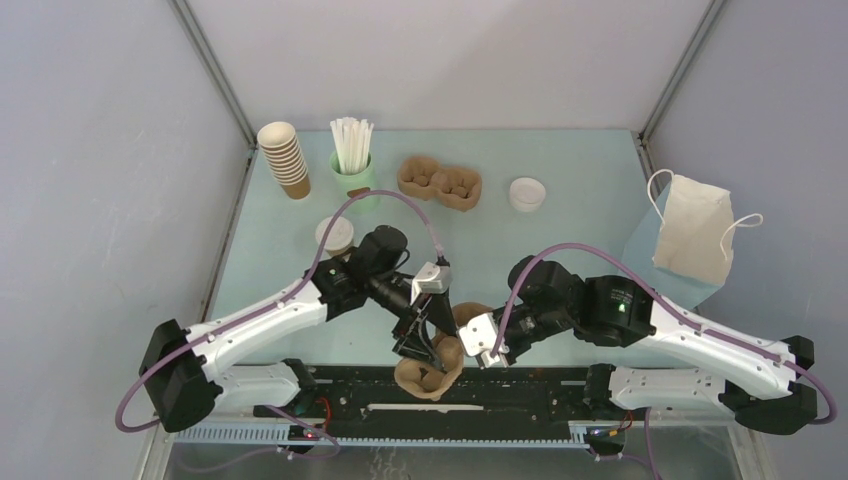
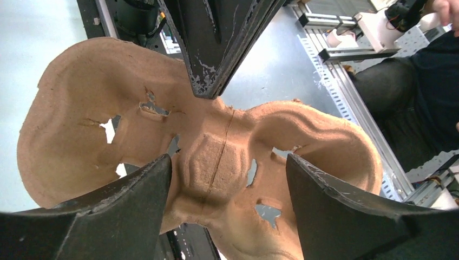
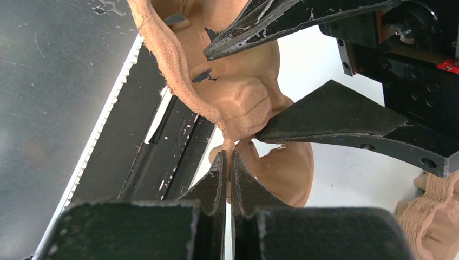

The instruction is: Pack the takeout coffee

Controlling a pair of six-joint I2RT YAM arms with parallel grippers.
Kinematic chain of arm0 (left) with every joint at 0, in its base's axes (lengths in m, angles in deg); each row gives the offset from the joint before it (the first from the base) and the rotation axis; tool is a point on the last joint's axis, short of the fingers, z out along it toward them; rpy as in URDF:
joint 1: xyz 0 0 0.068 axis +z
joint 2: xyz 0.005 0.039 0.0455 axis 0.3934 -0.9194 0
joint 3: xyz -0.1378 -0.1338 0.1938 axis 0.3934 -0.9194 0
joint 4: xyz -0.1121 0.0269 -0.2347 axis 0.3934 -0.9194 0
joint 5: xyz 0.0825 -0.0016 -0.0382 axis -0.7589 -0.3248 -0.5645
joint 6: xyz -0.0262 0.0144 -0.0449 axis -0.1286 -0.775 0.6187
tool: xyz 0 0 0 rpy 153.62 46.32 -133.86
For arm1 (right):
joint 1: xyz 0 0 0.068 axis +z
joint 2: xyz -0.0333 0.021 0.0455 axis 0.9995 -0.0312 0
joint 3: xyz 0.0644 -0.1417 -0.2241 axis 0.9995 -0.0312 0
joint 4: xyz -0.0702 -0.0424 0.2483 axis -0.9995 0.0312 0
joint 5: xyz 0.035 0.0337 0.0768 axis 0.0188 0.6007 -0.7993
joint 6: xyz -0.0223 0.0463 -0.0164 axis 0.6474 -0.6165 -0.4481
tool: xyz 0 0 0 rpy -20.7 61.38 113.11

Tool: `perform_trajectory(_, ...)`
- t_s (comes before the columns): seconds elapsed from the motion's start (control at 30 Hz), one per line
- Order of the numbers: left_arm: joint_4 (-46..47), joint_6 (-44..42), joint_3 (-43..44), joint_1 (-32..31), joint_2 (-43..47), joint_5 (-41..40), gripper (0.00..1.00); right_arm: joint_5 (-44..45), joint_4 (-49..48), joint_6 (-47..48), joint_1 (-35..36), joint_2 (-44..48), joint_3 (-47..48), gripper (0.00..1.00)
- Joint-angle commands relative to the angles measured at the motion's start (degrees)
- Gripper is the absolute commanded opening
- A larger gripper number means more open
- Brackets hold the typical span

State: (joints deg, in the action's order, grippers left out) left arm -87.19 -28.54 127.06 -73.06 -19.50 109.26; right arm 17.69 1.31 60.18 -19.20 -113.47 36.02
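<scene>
Grip: right claw (image 3: 228, 158) pressed together, pinching thin rim of cup carrier (image 2: 81, 108); left claw (image 2: 228, 160) spread, straddling centre hump. Lidded coffee cup (image 1: 334, 236) on table (image 1: 560, 235), well behind left claw. Risk: rim tears or slips, carrier twists, drops off near edge.

A pale mint-green tabletop (image 1: 480, 240) carries, along its far edge from left to right, a leaning stack of lidless brown paper cups (image 1: 284, 158), a mint-green cup of white straws (image 1: 352, 172), a brown moulded-pulp two-slot carrier (image 1: 439, 183) and a round white lid (image 1: 527, 194) lying alone. Nearer, just in front of the straw cup, stands a small brown paper cup with a round white lid (image 1: 334, 236). At the right, a white paper bag with loop handles (image 1: 693, 228) stands on a pale blue sheet (image 1: 637, 245).
</scene>
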Motion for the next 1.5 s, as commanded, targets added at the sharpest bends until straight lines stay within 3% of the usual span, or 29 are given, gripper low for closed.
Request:
perform_trajectory(0.0, -1.8, -4.0, 2.8, -1.1, 0.1, -2.6, 0.8, -0.1, -1.3, 0.2, 0.6, -0.1, 2.3, 0.0)
perform_trajectory(0.43, -1.6, -3.8, 3.8, -2.0, -1.6, -3.5, 0.73, 0.0, -1.8, 0.3, 0.7, -0.6, 2.3, 0.0)
perform_trajectory(0.53, -1.5, -3.9, 3.8, -2.3, -1.8, -4.2, 0.75, 0.0, -2.0, 0.4, 0.7, -0.7, 2.3, 0.0)
perform_trajectory(0.63, -1.0, -3.8, 3.7, -2.6, -1.7, -4.7, 0.83, 0.0, -2.0, 0.5, 0.8, -0.7, 2.3, 0.0)
perform_trajectory(0.8, 3.1, -1.8, 2.2, -2.8, -0.6, -4.5, 0.85, -0.2, -1.6, 0.5, 0.8, -1.1, 2.5, 0.0)
perform_trajectory(1.47, 3.2, -2.2, 1.7, -3.6, -0.3, -7.5, 0.53, 0.5, -2.0, 0.3, 0.9, -0.8, 2.6, 0.0)
